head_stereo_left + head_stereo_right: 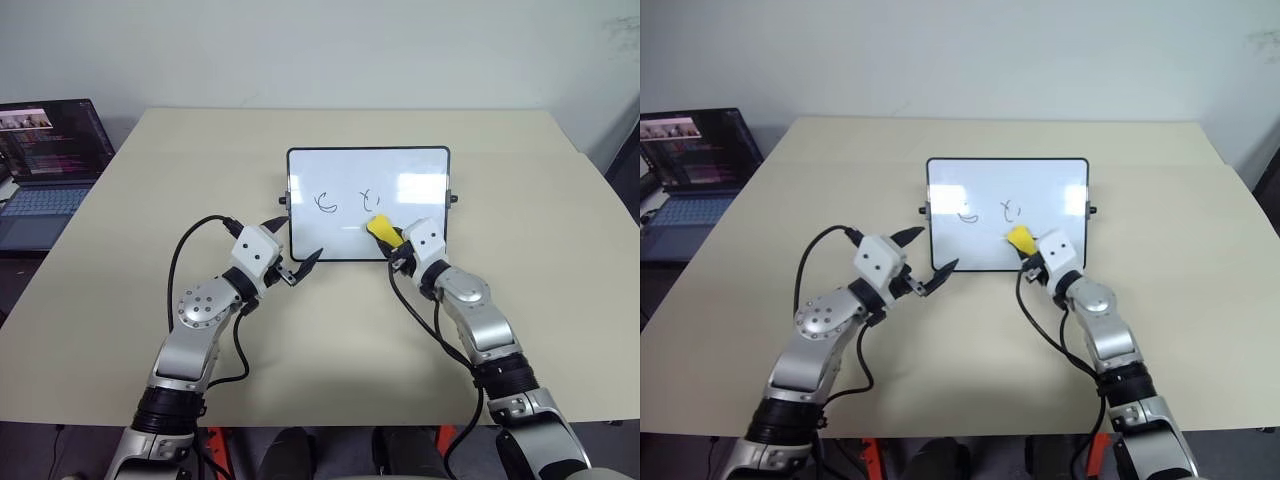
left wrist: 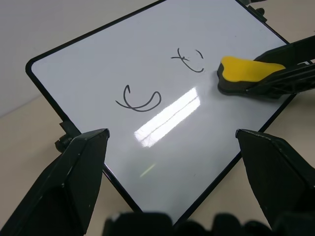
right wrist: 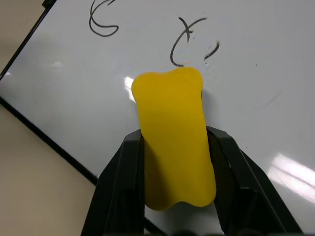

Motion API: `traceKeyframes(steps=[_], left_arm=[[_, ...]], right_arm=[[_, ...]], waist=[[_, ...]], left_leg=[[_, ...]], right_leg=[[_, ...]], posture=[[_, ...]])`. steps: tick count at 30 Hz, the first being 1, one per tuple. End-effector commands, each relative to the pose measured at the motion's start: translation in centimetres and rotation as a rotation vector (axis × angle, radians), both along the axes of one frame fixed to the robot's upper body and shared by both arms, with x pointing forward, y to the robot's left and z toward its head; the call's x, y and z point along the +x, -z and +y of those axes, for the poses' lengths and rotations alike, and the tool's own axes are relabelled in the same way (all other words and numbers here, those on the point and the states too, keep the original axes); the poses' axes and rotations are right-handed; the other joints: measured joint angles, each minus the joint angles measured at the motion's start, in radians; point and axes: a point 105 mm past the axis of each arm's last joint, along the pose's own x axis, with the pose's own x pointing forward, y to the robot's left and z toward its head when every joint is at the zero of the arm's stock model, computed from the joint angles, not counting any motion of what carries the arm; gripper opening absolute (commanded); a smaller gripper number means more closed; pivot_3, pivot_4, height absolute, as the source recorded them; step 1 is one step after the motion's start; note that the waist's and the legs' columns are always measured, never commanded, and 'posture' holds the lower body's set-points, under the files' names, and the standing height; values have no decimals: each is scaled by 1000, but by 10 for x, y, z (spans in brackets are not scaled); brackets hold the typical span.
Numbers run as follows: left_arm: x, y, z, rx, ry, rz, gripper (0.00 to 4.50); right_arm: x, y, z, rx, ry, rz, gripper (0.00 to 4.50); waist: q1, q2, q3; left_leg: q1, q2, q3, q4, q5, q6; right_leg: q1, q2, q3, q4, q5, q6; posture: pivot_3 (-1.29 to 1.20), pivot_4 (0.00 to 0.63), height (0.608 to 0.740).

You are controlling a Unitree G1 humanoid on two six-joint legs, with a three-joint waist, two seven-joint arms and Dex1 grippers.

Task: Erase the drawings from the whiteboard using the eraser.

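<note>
The whiteboard point(image 1: 400, 170) stands tilted at the table's middle. Two of the drawings show on it, a C-like curve point(image 1: 326, 203) and a partly rubbed scribble point(image 1: 371, 197) to its right. My right gripper point(image 1: 390, 238) is shut on the yellow eraser point(image 1: 379, 227), whose dark underside point(image 2: 231, 89) rests on the board just below the scribble point(image 3: 189, 42). My left gripper point(image 1: 293, 243) stands open at the board's near left corner, one fingertip over the frame, holding nothing. In the left wrist view the curve point(image 2: 139, 101) lies between its spread fingers point(image 2: 83, 162).
An open laptop point(image 1: 50, 165) sits off the table's left edge. Small black knobs point(image 1: 453, 198) stick out from the board's short sides. Black cables point(image 1: 190, 240) loop beside both forearms. Bare tabletop point(image 1: 540, 230) surrounds the board.
</note>
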Motion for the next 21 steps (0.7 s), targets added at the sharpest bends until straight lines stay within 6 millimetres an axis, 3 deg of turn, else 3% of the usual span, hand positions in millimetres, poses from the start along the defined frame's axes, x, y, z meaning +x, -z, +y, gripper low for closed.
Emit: traceKeyframes(steps=[1,9,21], left_arm=[[-2,-17,-2,-16,12,-61,4500],[0,-17,-6,-16,29,-62,4500],[-1,-17,-7,-16,34,-65,4500]], right_arm=[[0,-38,-9,51,39,-111,1388],[3,-94,-2,147,67,-260,1388],[37,-88,17,102,68,-228,1388]], waist=[[-1,0,0],[-1,0,0],[-3,0,0]], left_leg=[[0,0,0,0,0,0],[0,0,0,0,0,0],[0,0,0,0,0,0]], right_leg=[[0,0,0,0,0,0],[0,0,0,0,0,0],[-1,0,0,0,0,0]], posture=[[0,150,740],[0,150,740],[0,150,740]])
